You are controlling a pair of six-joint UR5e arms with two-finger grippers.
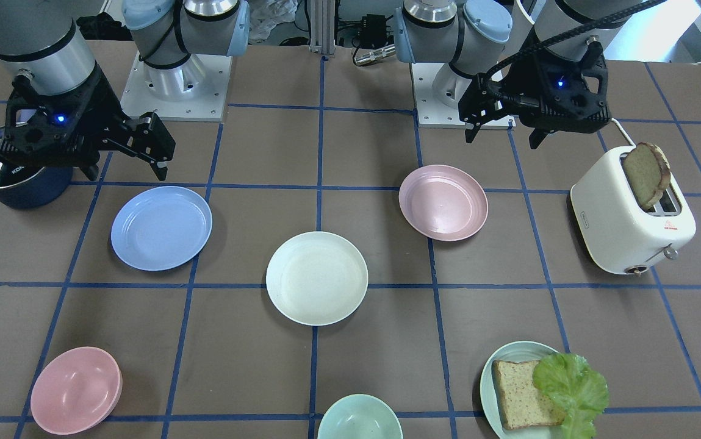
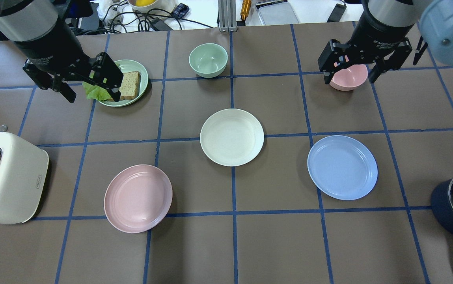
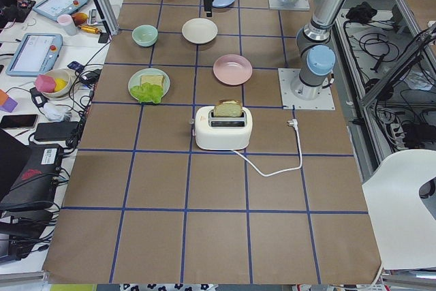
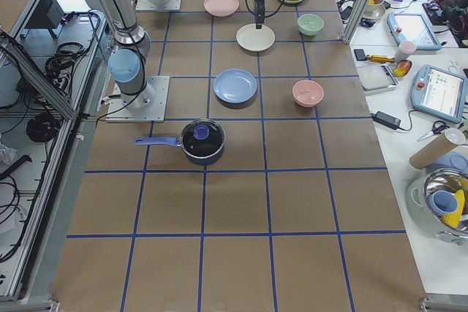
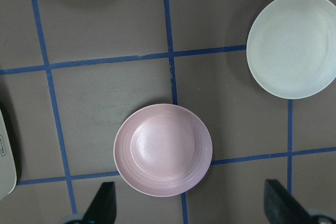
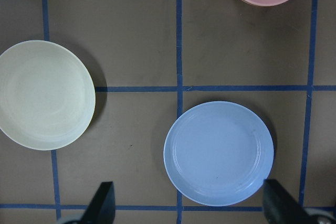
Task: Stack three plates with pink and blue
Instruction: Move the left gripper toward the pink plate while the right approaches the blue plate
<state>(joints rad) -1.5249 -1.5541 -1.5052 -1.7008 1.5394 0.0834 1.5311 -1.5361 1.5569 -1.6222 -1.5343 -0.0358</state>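
- We see the left gripper [image 5: 191,205] raised high over the table's left half, its fingers spread wide and holding nothing.
- The pale pink plate [image 2: 138,198] lies flat between the table's middle and its left end.
- The right gripper [image 6: 189,205] is likewise spread and empty (raised over the right half).
- The light blue plate [image 2: 342,167] lies between the middle and the right end.
- The cream-white plate [image 2: 232,137] sits mid-table, and each plate lies apart from the others.
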